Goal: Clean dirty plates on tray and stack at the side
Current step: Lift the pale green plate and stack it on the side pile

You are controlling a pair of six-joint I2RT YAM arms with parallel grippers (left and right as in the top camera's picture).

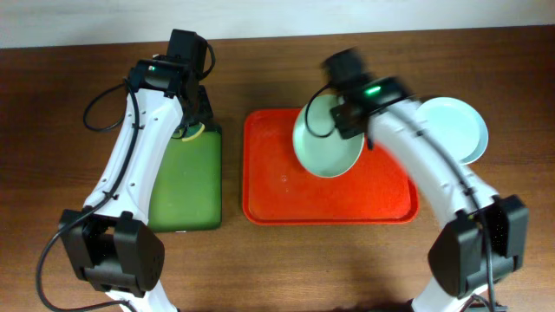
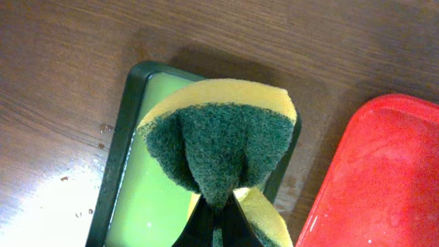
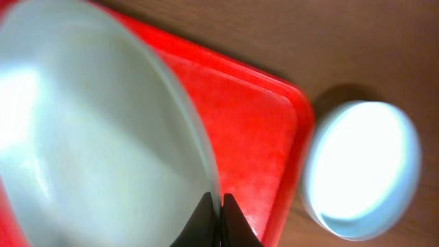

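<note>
Right jaws: clamped on the rim of the mint plate (image 1: 323,149), which is held tilted above the tray (image 1: 269,178) and clear of its floor. In the right wrist view the plate face shows no yellow smears (part of it is out of frame).

Left jaws: closed on a folded sponge (image 2: 219,137), green side outward, over the far end of the green tray (image 1: 186,186).

Governing relation: the stack (image 1: 447,126) sits on the table (image 1: 277,260) just beside the tray's right edge, to the right of the held plate. The right arm (image 1: 425,165) is the nearer one. The left arm (image 1: 139,165) and its sponge are well apart from the plate, on the tray's other side. If the plate is judged clean, the next move is probably a sideways carry right across the tray rim, levelling the plate before release.

Count:
- Plates: one held. The stack appears to hold two, since a second rim shows offset under the pale blue one, though this is not certain.
- Trays: one red, one green.
- Sponges: one.
</note>
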